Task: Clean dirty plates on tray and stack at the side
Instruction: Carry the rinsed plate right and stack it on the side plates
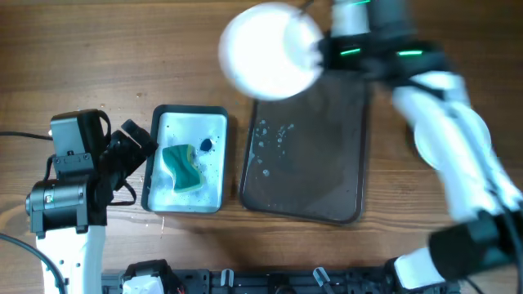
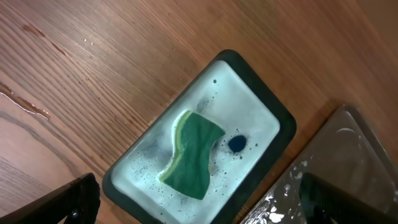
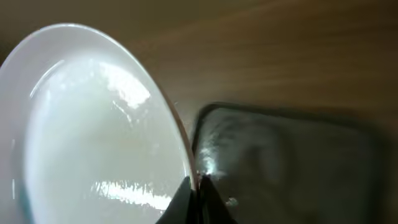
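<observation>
right gripper [image 1: 320, 51] is clamped on the rim of a small round white plate [image 1: 270, 49]; in the right wrist view the fingers [image 3: 186, 202] are pinched tight on the plate edge

plate is motion-blurred overhead, over the far-left corner of the large dark brown-grey rectangular tray [image 1: 327, 163] and the wooden table [image 1: 122, 49] beyond it. wrist view shows it tilted, face plain white with glare. can't tell if it touches anything underneath. two plates in view, the other on the table at the right

big tray surface is wet, water droplets [image 1: 270, 139] scattered toward its left side

left gripper [image 1: 137, 144] is spread wide with nothing between the fingers [image 2: 78, 199], at the left edge of a smaller black-rimmed tray with pale mint-white interior [image 1: 214, 186]. that tray sits just left of the big one, close but not touching

in it lies a wavy green sponge with a yellow backing [image 2: 194, 155], flat in soapy water. a small dark blue blob [image 2: 236, 144] sits just beside the sponge's right side
</observation>
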Tool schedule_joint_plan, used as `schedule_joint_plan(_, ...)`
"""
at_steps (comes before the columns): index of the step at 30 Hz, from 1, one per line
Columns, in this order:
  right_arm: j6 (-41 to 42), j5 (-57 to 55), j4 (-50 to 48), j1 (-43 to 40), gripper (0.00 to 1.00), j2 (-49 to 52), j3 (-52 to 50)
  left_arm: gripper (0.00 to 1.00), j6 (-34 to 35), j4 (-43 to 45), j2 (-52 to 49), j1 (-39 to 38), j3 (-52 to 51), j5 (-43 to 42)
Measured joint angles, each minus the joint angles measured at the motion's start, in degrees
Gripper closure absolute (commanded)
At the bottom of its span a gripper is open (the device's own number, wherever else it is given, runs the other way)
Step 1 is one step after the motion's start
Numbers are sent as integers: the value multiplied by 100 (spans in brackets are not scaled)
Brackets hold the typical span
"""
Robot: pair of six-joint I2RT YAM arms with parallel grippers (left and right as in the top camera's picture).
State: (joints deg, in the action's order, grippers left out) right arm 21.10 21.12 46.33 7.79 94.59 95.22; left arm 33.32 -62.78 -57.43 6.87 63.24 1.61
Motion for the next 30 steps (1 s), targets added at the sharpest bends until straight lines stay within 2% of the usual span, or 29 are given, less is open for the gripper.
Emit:
schedule_joint_plan(3, 155, 98, 1051, -1690, 96, -422, 70, 0, 0, 2, 0, 0, 0, 0)
schedule_joint_plan(5, 164, -179, 1397, -2583, 96, -437, -59, 0, 0, 2, 0, 0, 0, 0)
schedule_joint_plan(11, 382, -870, 619, -4476, 96, 118, -1880, 0, 0, 0, 0, 0, 0, 0)
schedule_joint_plan(13, 466, -968, 378, -4837, 95, 382, -2404, 0, 0, -2, 0, 0, 0, -2)
schedule_joint_plan(14, 476, -999, 354, -4903, 96, 426, -2514, 0, 0, 0, 0, 0, 0, 0)
schedule_joint_plan(15, 481, -1029, 313, -4972, 82, 459, -2658, 0, 0, 0, 0, 0, 0, 0)
schedule_joint_plan(16, 457, -1045, 282, -5003, 58, 463, -2702, 0, 0, 0, 0, 0, 0, 0)
schedule_joint_plan(17, 361, -1049, 210, -5038, 47, 463, -2717, 0, 0, 0, 0, 0, 0, 0)
schedule_joint_plan(22, 173, -916, 535, -5021, 45, 262, -2608, 0, 0, 0, 0, 0, 0, 0)
schedule_joint_plan(25, 177, -389, 595, -4712, 47, -610, -2575, 0, 0, 0, 0, 0, 0, 0)
schedule_joint_plan(28, 39, 380, 518, -3746, 48, -1880, -2479, 0, 0, -2, 0, 0, 0, 0)
schedule_joint_plan(30, -365, 879, 422, -2612, 48, -2743, -2430, 0, 0, -2, 0, 0, 0, -2)
